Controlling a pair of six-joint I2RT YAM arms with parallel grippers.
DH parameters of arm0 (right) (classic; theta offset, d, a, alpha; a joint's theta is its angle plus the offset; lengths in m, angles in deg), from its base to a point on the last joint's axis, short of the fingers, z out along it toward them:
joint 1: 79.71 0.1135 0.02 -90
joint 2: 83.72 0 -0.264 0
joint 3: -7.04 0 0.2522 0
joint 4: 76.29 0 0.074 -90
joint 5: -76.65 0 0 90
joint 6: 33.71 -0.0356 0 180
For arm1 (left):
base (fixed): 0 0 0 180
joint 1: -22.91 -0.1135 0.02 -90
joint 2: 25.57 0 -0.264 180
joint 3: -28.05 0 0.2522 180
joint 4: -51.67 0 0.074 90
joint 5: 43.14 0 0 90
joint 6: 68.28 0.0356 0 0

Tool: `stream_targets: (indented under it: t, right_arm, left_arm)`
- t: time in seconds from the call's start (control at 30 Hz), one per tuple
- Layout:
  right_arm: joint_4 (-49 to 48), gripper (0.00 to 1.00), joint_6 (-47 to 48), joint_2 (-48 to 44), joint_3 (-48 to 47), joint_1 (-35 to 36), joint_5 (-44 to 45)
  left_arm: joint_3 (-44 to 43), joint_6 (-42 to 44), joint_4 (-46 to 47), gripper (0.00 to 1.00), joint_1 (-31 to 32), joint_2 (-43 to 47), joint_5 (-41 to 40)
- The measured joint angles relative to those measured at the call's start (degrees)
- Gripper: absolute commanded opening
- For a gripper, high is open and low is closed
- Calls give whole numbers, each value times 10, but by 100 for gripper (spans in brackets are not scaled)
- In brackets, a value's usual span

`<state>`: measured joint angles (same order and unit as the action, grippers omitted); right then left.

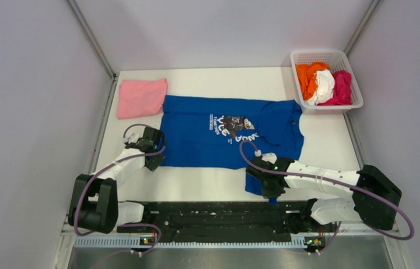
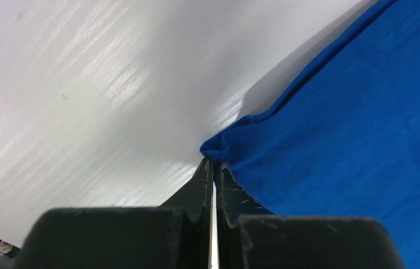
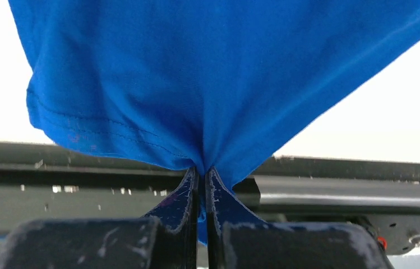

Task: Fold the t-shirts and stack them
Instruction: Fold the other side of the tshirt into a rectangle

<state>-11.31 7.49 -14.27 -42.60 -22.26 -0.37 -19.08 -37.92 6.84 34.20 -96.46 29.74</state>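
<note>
Pink shirt lying folded; left tool, right tool each clamping blue shirt edge; three shirts waiting in basket.

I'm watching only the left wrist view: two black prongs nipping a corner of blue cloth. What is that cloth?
Observer: A blue t-shirt with a chest print, spread on the table. The left gripper holds its near left corner.
Operator: What's the other arm doing?
Observer: The right gripper is shut on a hemmed part of the same shirt, at its near right side.
Operator: Any other clothes around?
Observer: A pink t-shirt lies folded at the far left. An orange shirt, a white shirt and a magenta shirt are bunched in a white basket at the far right.
</note>
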Motion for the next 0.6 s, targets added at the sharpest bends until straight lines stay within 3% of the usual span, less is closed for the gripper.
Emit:
stream_targets:
  t: [0.27,0.6]
  right_arm:
    - [74,0,-29,-117,3,21,-35]
    - [75,0,0,-99,-48,-14,-9]
  left_arm:
    - [59,-5,-34,0,0,106,39]
    - [26,8,-37,0,1,127,73]
